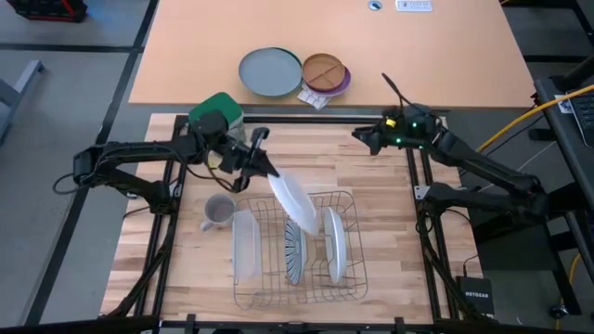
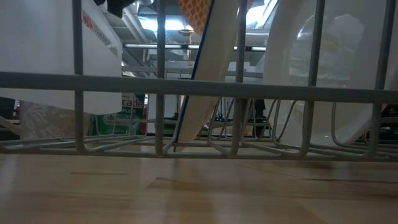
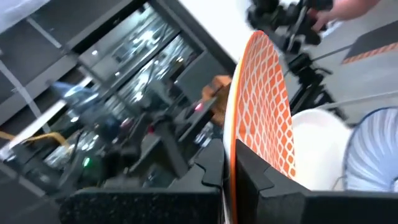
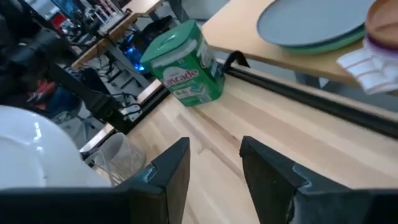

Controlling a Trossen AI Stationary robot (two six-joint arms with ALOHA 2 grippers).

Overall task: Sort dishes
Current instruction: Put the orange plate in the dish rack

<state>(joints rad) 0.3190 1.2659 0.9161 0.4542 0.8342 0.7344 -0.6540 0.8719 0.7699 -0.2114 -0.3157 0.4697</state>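
Observation:
My left gripper [image 1: 263,167] is shut on the orange-red patterned plate [image 3: 261,106], which shows its pale back [image 1: 292,199] in the high view, above the wire dish rack [image 1: 357,209]. The blue-and-white striped plate [image 1: 295,252] and the plain white plate [image 1: 334,243] stand on edge in the rack's slots. At the table's far right, my right gripper [image 4: 214,168] is open with nothing between its fingers, pointing toward the green detergent tub [image 4: 183,62]. My left gripper pinches the orange-red plate at its rim [image 3: 231,163], one finger on the patterned face and one on the pale back. The fingers come about level from the table's left. The plate sticks out beyond them on edge, tilted, lifted clear above the rack.
A clear container [image 1: 243,243] stands in the rack's left part, and a glass cup [image 1: 218,211] sits left of the rack. The green tub [image 1: 218,111] is at the far left. A grey plate [image 1: 269,71] and a brown wooden plate [image 1: 325,72] lie on the farther table.

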